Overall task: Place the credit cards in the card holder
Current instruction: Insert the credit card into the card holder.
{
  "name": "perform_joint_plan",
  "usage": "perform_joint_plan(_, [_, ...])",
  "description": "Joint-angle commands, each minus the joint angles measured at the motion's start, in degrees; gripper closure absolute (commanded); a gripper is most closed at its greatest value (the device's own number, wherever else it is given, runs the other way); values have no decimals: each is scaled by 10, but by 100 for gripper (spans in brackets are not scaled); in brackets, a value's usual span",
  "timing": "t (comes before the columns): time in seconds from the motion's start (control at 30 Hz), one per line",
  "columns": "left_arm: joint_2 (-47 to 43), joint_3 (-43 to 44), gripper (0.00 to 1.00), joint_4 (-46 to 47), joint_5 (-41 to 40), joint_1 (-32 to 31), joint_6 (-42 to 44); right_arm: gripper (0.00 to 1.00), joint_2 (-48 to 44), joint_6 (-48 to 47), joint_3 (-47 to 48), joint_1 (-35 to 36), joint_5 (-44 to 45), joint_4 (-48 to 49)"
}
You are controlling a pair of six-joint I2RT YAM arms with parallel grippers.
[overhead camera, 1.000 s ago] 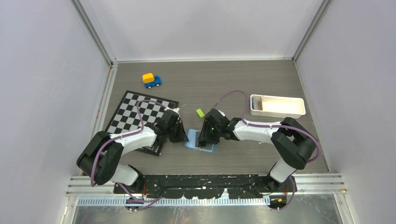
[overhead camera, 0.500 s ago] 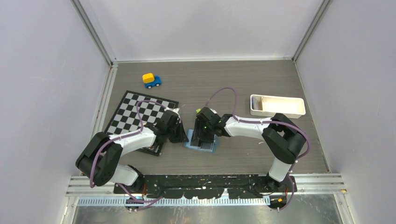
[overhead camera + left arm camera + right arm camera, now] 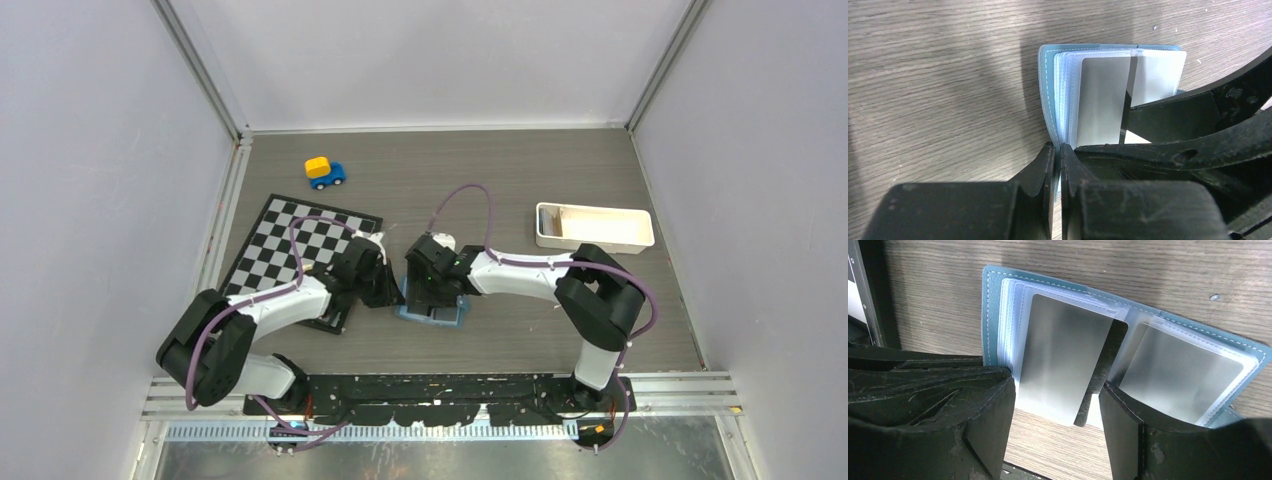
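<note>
Between the spread, released fingers of the right gripper (image 3: 1055, 390), a card (image 3: 1063, 350) lies on the open holder (image 3: 990, 315), its long axis pointing straight away from them, probably needing a push deeper, while the left gripper (image 3: 1058, 157) is clenched on the holder's edge.
</note>
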Motion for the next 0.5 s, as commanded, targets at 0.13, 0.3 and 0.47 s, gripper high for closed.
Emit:
perform_joint_plan(0.13, [-21,-11,100,6,13,1,12,31,-23,-2,-14,0,70,-53])
perform_joint_plan(0.3, [-29,-16,100,12,18,1,13,35,-25,-2,-27,1,41,-14])
perform_joint_plan(0.47, [-36,-18,100,12,18,1,15,42,-31,-3,-41,0,16,25])
